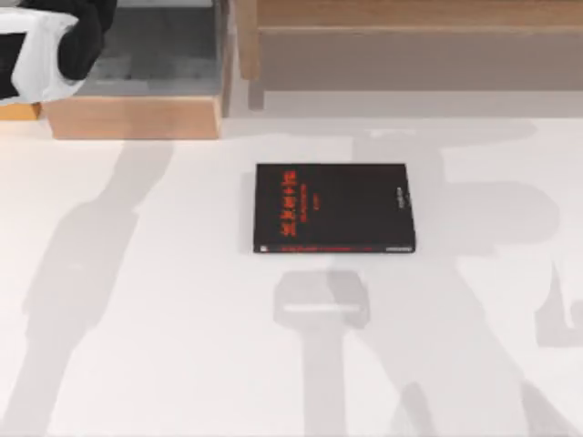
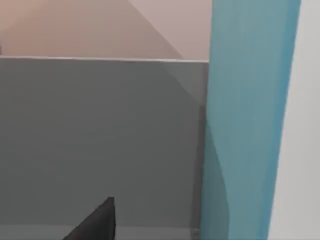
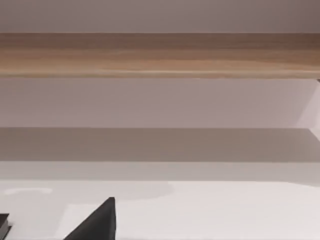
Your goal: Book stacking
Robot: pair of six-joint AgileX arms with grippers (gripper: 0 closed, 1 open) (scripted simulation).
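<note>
A black book with red lettering lies flat in the middle of the white table. Its corner shows in the right wrist view, beside one dark fingertip of my right gripper low over the table. A teal book with white page edges stands on edge close in front of the left wrist camera, against a grey wall. My left arm hangs over the wooden box at the back left. One of its dark fingertips shows beside the teal book, and I cannot tell whether it touches it.
An open wooden box with a grey inside stands at the back left. A long wooden shelf runs along the back right, and its rail faces the right wrist camera. Arm shadows fall across the table.
</note>
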